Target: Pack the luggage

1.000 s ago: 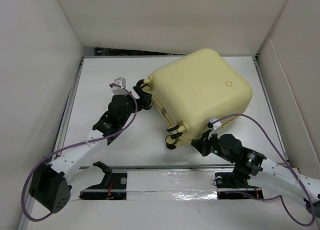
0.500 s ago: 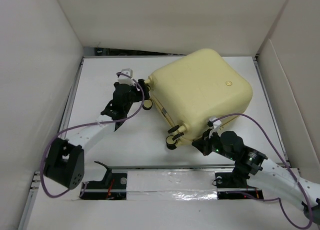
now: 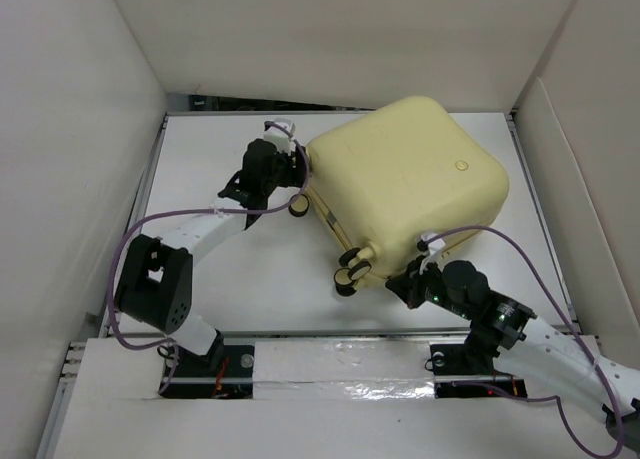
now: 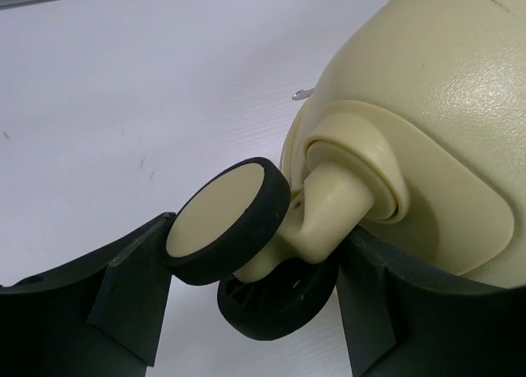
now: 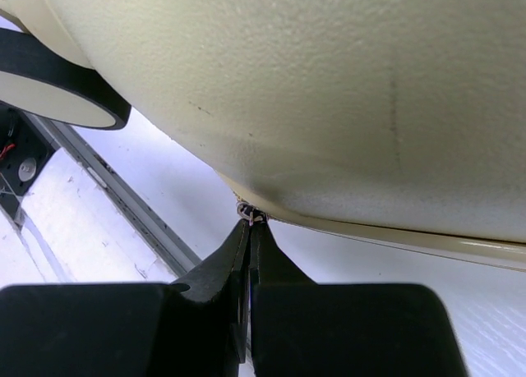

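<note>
Top external view first: shows the luggage zipped shut and lying flat on the white table, turned on the diagonal and filling the far right part of the surface. Shows two casters along the side facing the left arm, a near wheel at the near corner and an upper wheel farther along. Places the left gripper at the far-left corner of the shell, and the right gripper tucked against the near edge, just right of the near wheel. Left wrist view: finds the fingers spread wide with a twin caster between them, cream hub and black tread on top, a second black wheel beneath, and the cream stem running up into the shell's corner housing. Cannot tell whether either finger truly presses on the caster, so no sure hold there. Right wrist view: finds the fingertips pressed together with no gap, pinching a small metal tab at the seam under the shell's curved lower edge. Catches a corner wheel at upper left, black tread over a cream face.
</note>
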Controlling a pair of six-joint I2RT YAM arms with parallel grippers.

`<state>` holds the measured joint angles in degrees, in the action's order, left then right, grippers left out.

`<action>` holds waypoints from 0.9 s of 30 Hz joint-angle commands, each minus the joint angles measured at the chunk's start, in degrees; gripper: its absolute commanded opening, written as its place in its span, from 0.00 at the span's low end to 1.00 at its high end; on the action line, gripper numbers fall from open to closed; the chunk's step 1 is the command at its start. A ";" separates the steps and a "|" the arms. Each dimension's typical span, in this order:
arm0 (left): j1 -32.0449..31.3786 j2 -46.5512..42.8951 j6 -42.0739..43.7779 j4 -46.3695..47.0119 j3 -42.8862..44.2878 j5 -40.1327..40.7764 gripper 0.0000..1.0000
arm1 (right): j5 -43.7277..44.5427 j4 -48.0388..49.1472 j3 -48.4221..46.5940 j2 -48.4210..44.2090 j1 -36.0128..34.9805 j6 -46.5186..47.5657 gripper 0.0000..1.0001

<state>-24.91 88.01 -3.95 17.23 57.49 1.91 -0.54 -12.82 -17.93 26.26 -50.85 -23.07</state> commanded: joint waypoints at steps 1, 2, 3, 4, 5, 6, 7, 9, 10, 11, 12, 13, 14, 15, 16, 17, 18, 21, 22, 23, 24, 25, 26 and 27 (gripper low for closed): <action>0.21 2.95 3.68 1.58 5.16 -3.32 0.54 | -1.31 9.57 -3.42 -1.92 0.14 0.83 0.00; 0.21 3.74 3.94 0.70 7.09 -3.67 0.48 | -1.40 9.48 -3.42 -2.00 0.14 0.92 0.00; 0.21 5.14 5.51 -1.13 8.15 -4.11 0.37 | -1.40 9.48 -3.34 -2.09 0.14 0.92 0.00; 0.21 5.68 6.40 -2.28 9.29 -3.85 0.30 | -1.49 9.57 -3.25 -2.27 0.14 0.83 0.00; 0.21 6.21 6.58 -3.51 11.48 -3.50 0.19 | -1.49 9.57 -2.99 -2.35 0.14 0.75 0.00; 0.21 6.65 6.58 -5.18 12.20 -2.45 0.01 | -1.49 9.57 -2.90 -2.62 0.14 0.75 0.00; 0.21 6.48 6.15 -5.37 12.46 -0.35 0.00 | -1.22 9.83 -2.64 -2.79 0.14 0.66 0.00; 0.21 4.99 4.21 -4.32 11.24 1.33 0.00 | -0.87 10.70 -2.37 -2.71 0.14 0.66 0.00; 0.21 4.20 1.69 -3.27 10.02 2.30 0.00 | -0.87 10.88 -2.46 -2.45 0.14 0.66 0.00; 0.21 3.15 -2.52 -1.87 6.09 3.00 0.00 | -0.78 10.97 -2.54 -2.18 0.14 0.83 0.00; 0.21 0.61 -4.56 2.58 3.18 4.05 0.00 | -0.70 11.06 -2.98 -1.83 0.66 1.01 0.00; 0.21 -0.54 -6.49 5.06 0.45 4.24 0.00 | -0.69 11.50 -3.25 -1.13 0.66 1.27 0.00; 0.21 -1.69 -8.34 7.27 -4.71 4.33 0.00 | -0.69 11.67 -3.42 -0.60 1.36 1.62 0.00; 0.21 -3.53 -11.67 10.33 -7.02 4.94 0.00 | -0.69 12.02 -4.03 0.80 2.32 2.49 0.00; 0.21 -4.33 -13.18 11.67 -9.13 5.03 0.00 | -0.78 12.12 -4.47 1.68 2.94 3.03 0.00; 0.21 -5.21 -14.15 13.33 -11.50 5.03 0.00 | -1.30 12.20 -5.00 2.56 3.65 3.47 0.00; 0.21 -6.87 -15.55 15.87 -15.44 5.64 0.00 | -1.66 12.20 -5.53 3.35 4.44 4.25 0.00; -1.89 -10.55 -16.71 17.21 -21.71 8.52 0.00 | -3.76 15.27 -7.20 6.25 8.39 5.66 0.00; -2.60 -11.79 -16.97 17.31 -23.20 9.76 0.00 | -4.73 16.24 -7.73 7.13 9.79 5.93 0.00; -2.60 -13.28 -17.67 17.57 -26.44 9.69 0.00 | -8.22 16.86 -9.30 8.96 13.02 6.45 0.00; -2.60 -14.95 -18.55 18.01 -28.30 9.52 0.00 | -10.43 17.56 -10.01 9.94 14.88 6.55 0.00; -2.60 -18.62 -18.99 18.10 -29.97 9.25 0.00 | -12.63 19.57 -10.62 10.82 16.73 6.46 0.00; -2.60 -20.84 -20.39 17.92 -31.64 9.08 0.00 | -14.13 20.46 -11.94 11.87 19.97 6.46 0.00; -2.60 -25.30 -20.84 17.49 -34.70 8.03 0.00 | -16.32 21.25 -12.65 14.32 21.48 6.46 0.00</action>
<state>-25.76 69.67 -22.04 41.93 29.78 13.61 -15.51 -12.53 -22.94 38.00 -35.20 -18.39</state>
